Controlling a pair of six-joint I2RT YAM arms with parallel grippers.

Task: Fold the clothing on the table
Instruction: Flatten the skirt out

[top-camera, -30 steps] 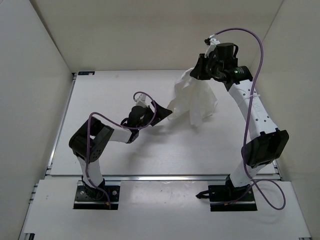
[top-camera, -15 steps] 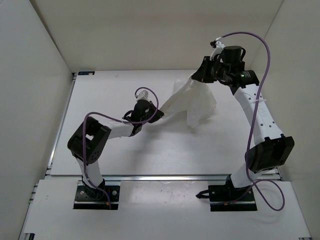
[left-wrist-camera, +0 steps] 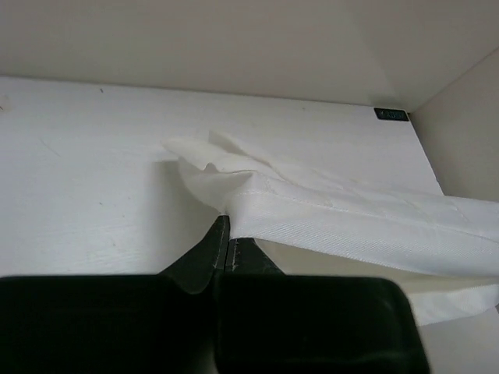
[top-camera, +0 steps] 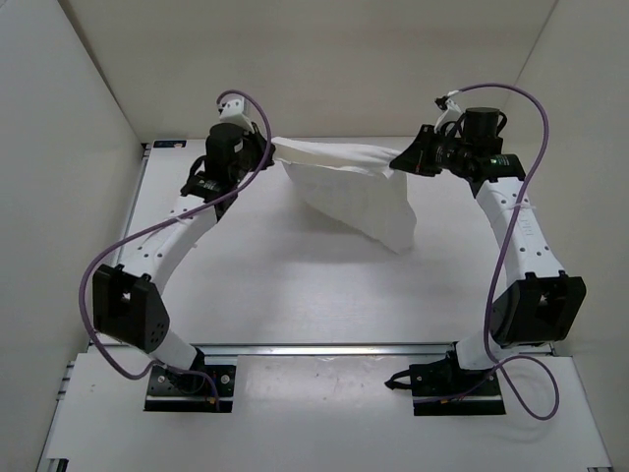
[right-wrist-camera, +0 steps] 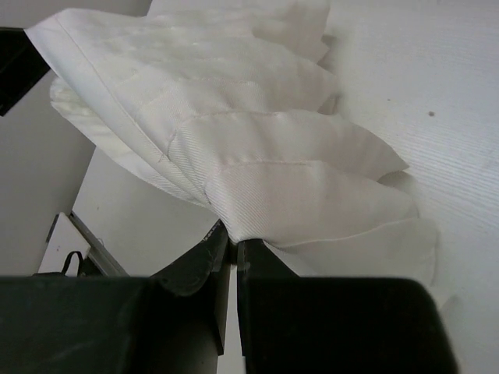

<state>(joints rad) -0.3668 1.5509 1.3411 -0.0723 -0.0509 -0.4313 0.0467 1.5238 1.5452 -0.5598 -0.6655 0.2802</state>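
My left fingers (top-camera: 267, 147) and right fingers (top-camera: 398, 160) were each pinched tight on one white garment (top-camera: 359, 192), stretched between them above the tabletop (top-camera: 295, 285); white walls (top-camera: 295, 69) stood close behind.

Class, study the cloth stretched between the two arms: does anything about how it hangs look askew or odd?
Yes. The clothing is pinched by the left tool and right tool, with its top edge taut between them. Below, it hangs lopsided, trailing to a point at lower right, with bunched folds near the right tool rather than a flat sheet.
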